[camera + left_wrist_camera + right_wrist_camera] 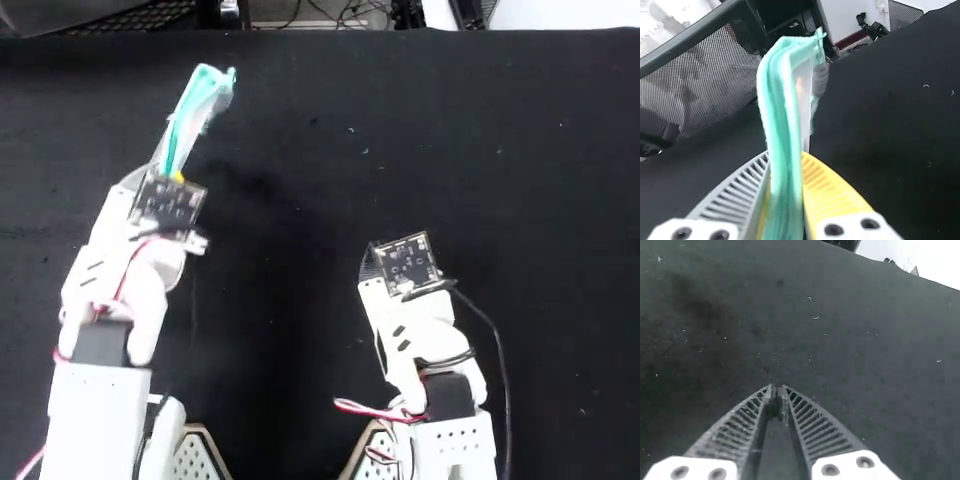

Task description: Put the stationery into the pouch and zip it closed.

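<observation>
Black-clothed table (pixel 420 130); few pale lint specks (pixel 816 317) on it.

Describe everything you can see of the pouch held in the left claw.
The pouch is slim, made of soft mint-green fabric with a pale see-through panel along one side, where a faint orange tint shows. It is seen edge-on, pinched flat between the grey and yellow fingers of the left claw, and it sticks out beyond the fingertips toward the far side of the black table. Whether its zip is open cannot be told.
</observation>
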